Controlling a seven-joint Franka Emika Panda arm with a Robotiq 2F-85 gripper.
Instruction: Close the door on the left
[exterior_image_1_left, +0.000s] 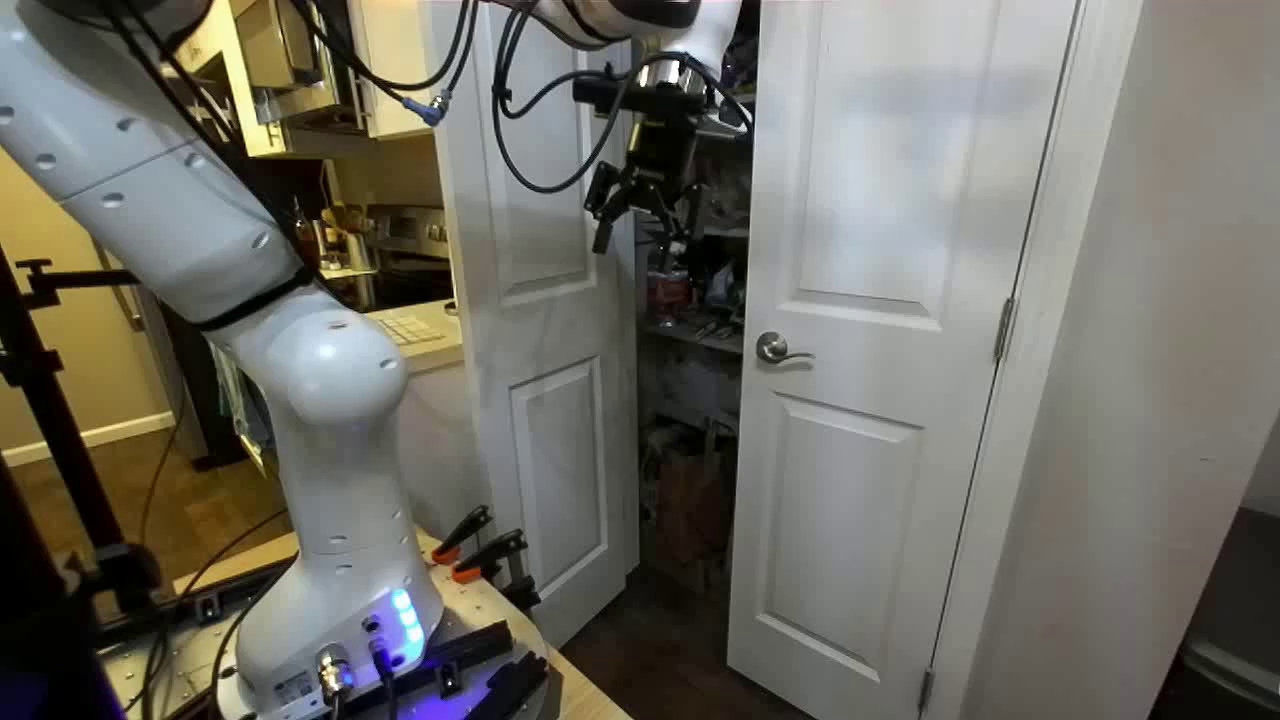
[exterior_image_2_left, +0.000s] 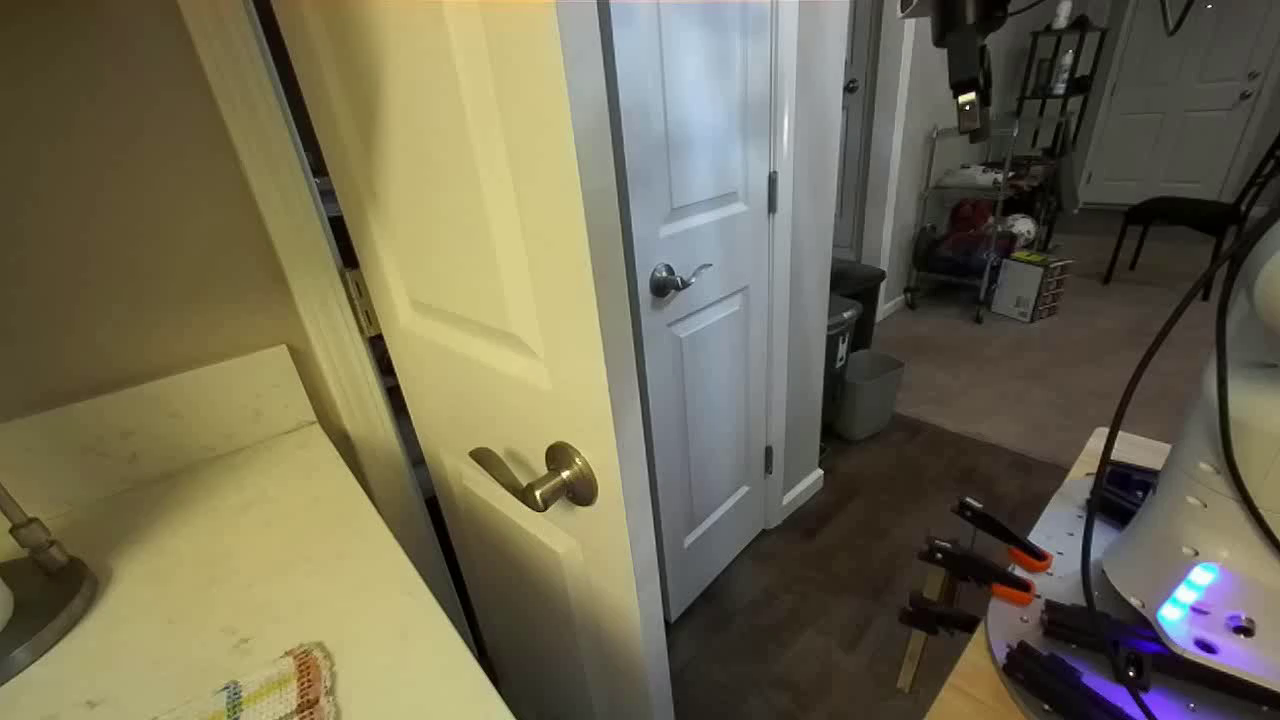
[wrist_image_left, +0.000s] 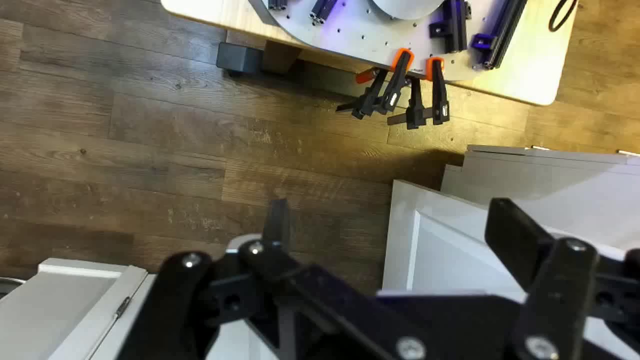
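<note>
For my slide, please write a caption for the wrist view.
View down past the open gripper: plank floor and, standing open, the white door to be closed.

Below the gripper (wrist_image_left: 392, 225), floor (wrist_image_left: 325, 180) lies open between the door (exterior_image_1_left: 555, 480) and the matching leaf (exterior_image_1_left: 870, 200); past the gripper in the wrist view, clamps (wrist_image_left: 395, 90) jut out.

The arm (exterior_image_1_left: 185, 222) is glossy white with rounded joints, its shell dotted with small round recesses; a black band (exterior_image_1_left: 256, 302) circles it, well apart from the jaws. The gripper (wrist_image_left: 391, 214) is black, its linkage set with silver screws (wrist_image_left: 411, 347) – 5 clearly show in the wrist view, behind the jaws' tips. Above the jaws sits a silver collar (exterior_image_1_left: 664, 74), beside it a looped black cable (exterior_image_1_left: 547, 189). Far below the jaws, lights (exterior_image_1_left: 402, 600) glow blue on the white base (exterior_image_1_left: 315, 605) – its label (exterior_image_1_left: 293, 688) too small to read.
</note>
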